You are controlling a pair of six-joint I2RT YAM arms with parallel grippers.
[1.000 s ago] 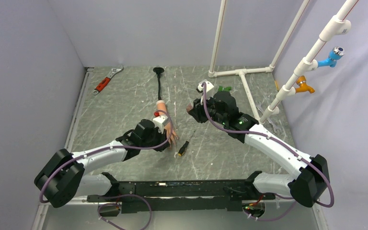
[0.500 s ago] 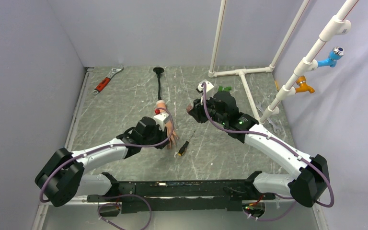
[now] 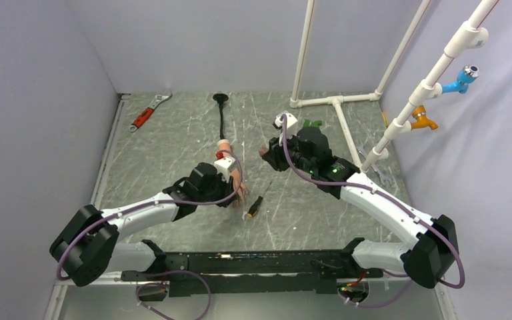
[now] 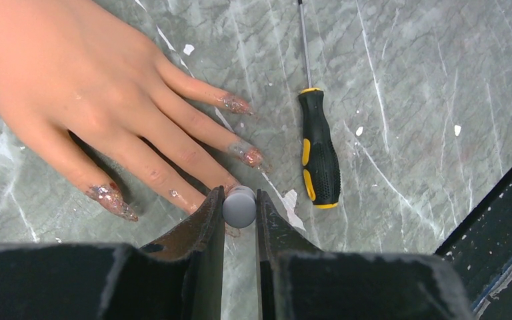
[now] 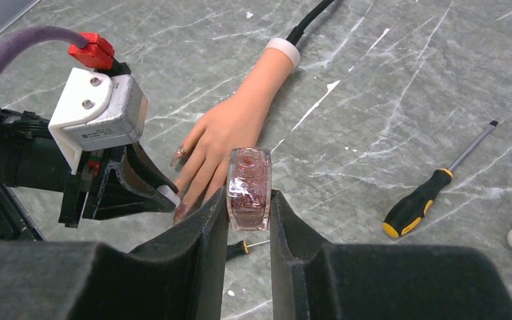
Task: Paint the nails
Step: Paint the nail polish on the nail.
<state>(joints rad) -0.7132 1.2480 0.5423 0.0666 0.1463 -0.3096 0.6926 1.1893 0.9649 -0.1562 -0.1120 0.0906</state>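
Tagger: Wrist views first. Left fingers [image 4: 207, 227] clamp a small round grey brush cap [image 4: 239, 208], right at one fingertip of the peach rubber mannequin hand [image 4: 73, 87], which lies flat on the tabletop.

Checker: Nails?

Tagger: Pale pointed nails [image 4: 245, 155], smeared with reddish glitter. Three show in the left wrist view; one tip sits hidden behind the cap. The top view can't resolve any, since the left arm covers most of the hand.

Checker: Right side?

Tagger: Right fingers [image 5: 207, 233] are closed on a clear square glass polish bottle [image 5: 249, 179] with reddish glitter inside, upright, near the hand. The right wrist view shows it; from the top it sticks out of the fingertips.

Checker: Anything only the top view gives?

Tagger: Thin black stalk [image 3: 223, 123] running from the mannequin wrist toward the far edge. Red-handled adjustable wrench [image 3: 148, 112] far left, well apart. White plastic pipe frame [image 3: 337, 101] far right, with a blue tap [image 3: 460, 80] and an orange tap [image 3: 421, 120] on the slanted pipe.

Checker: Other clutter?

Tagger: Black-and-yellow-handled screwdriver [image 4: 319, 160] just beside the mannequin fingertips, not touching.

Checker: Surface, room?

Tagger: Grey-green marbled tabletop [image 3: 173, 147] with white streaks. Plain pale grey-lilac walls [image 3: 207, 40] on three sides.
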